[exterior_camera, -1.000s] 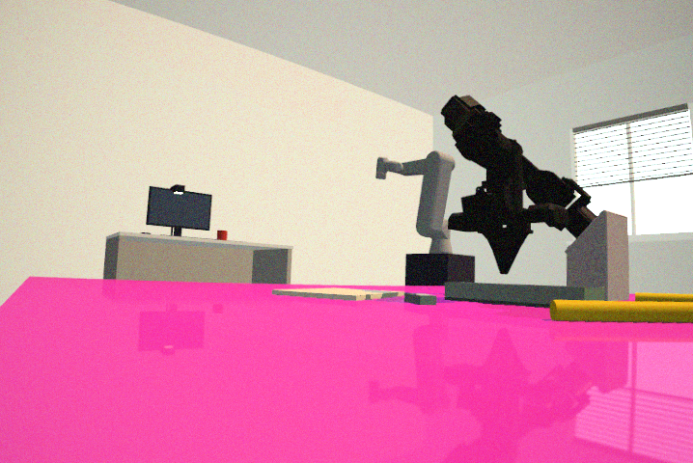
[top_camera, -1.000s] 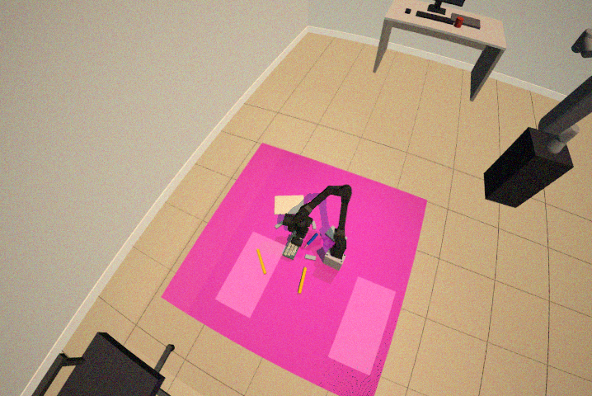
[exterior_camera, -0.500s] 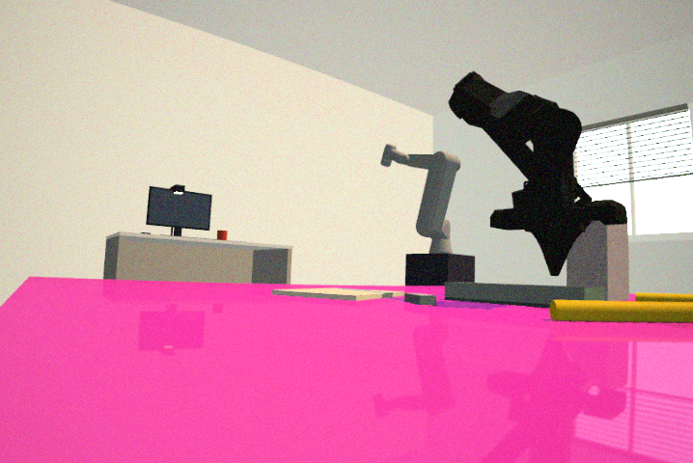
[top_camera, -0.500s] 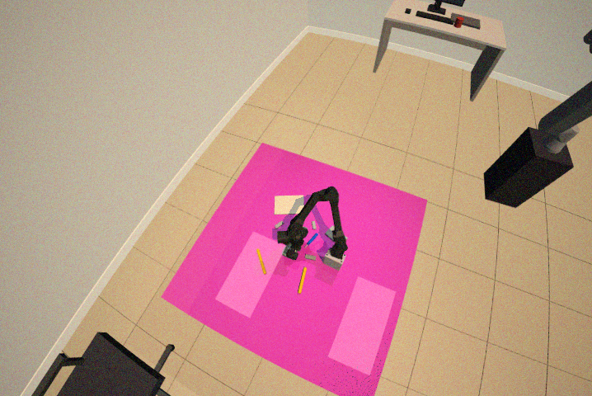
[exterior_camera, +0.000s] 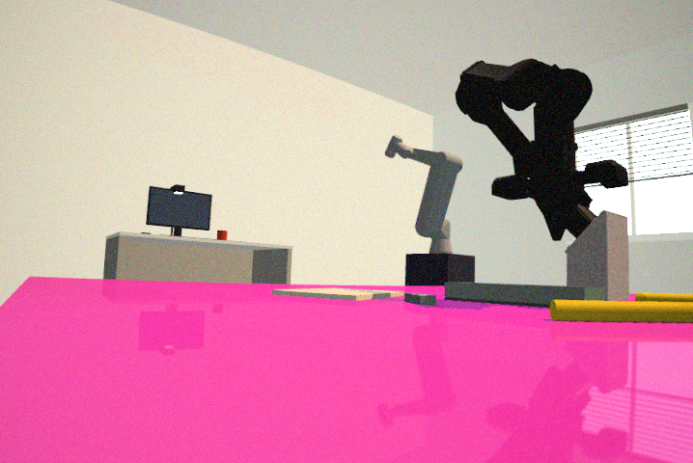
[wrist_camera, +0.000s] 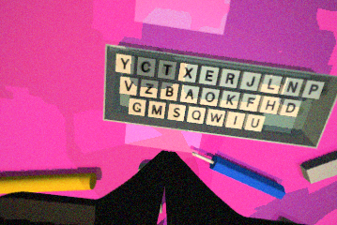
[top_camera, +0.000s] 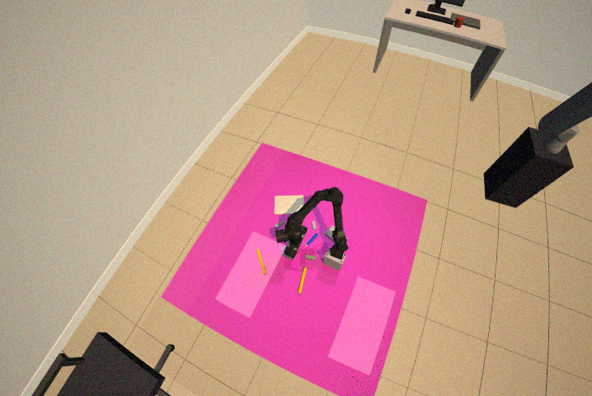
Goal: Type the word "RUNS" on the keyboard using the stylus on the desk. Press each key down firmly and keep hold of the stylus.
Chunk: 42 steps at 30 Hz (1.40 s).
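Observation:
The keyboard [wrist_camera: 210, 131] [exterior_camera: 512, 293] is a grey-green tray with pale lettered keys in three rows. All its letters show in the wrist view, some in shadow. The stylus [wrist_camera: 251, 176] [top_camera: 312, 239] is blue with a thin pale tip and lies on the desk, below the keyboard's lower edge in the wrist view. My black gripper [wrist_camera: 169, 151] [exterior_camera: 558, 238] is shut with nothing between its fingertips. It hangs above the desk, and in the wrist view its tips appear left of the stylus tip, below the keyboard. The gripper does not touch the stylus.
Yellow rods [top_camera: 261, 261] [top_camera: 302, 280] [wrist_camera: 44, 183] [exterior_camera: 631, 311] lie near the keyboard. A grey-white block [wrist_camera: 329, 170] lies right of the stylus in the wrist view. A cream pad [top_camera: 284, 204] [exterior_camera: 325, 294] lies farther off. The arm's base [exterior_camera: 616, 257] stands on the pink desk.

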Motion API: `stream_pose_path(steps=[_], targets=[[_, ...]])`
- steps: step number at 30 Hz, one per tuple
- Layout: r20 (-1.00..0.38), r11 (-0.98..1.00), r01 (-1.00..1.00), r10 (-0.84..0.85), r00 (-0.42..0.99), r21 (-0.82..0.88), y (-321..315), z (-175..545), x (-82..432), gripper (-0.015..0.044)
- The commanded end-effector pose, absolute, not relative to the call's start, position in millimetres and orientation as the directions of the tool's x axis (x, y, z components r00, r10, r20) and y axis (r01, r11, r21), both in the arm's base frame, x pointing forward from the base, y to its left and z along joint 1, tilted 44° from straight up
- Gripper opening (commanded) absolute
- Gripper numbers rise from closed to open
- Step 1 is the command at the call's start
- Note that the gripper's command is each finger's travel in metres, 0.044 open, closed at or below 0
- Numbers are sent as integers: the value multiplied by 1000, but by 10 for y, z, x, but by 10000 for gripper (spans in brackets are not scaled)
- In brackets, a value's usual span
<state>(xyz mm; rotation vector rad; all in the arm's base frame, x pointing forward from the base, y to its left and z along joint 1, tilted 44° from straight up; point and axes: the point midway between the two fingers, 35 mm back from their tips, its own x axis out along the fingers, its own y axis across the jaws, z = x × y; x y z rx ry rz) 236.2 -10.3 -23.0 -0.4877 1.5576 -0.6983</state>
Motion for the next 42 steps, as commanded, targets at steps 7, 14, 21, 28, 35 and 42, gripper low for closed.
stream_pose_path(steps=[7, 14, 21, 28, 35, 42], targets=[[-729, 722, 102, -674, -120, -684, -72, -190, 2381, 0], [-728, 721, 101, -675, -118, -685, -75, -190, 2378, 26], [-728, 721, 101, -675, -118, -685, -75, -190, 2378, 0], [-731, 726, 91, -671, -120, -681, -83, -184, 2374, 79], [-841, 843, -248, -520, -149, -477, -430, 20, 2177, 150], [-924, 762, -598, -371, -87, -250, -720, 174, 1911, 150]])
